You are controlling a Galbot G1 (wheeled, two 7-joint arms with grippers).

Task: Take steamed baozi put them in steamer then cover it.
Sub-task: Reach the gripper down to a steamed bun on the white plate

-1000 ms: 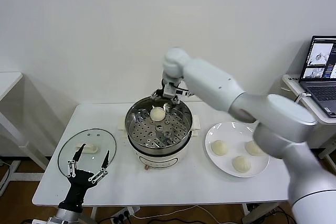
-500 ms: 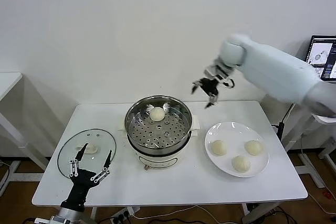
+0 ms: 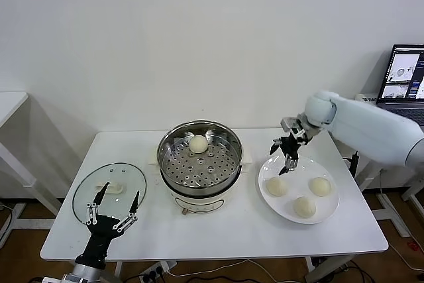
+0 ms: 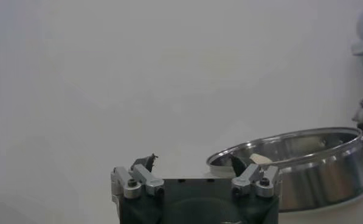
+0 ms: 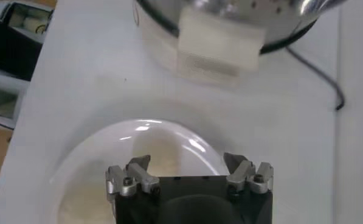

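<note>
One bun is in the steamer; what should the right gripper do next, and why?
Probably lower the open right gripper onto the nearest baozi on the plate: three buns wait there, only one bun lies in the steamer, and the gripper hovers empty above that one.

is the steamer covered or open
Open. The steamer shows its holed tray with one baozi inside; the cover lies on the table to its left.

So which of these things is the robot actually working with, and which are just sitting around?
Part of the job:
- steamer, one baozi inside
- three baozi on the plate
- glass cover on the table
- right tool, open above the plate
- left tool, open near the cover

Just lying about:
- laptop
</note>
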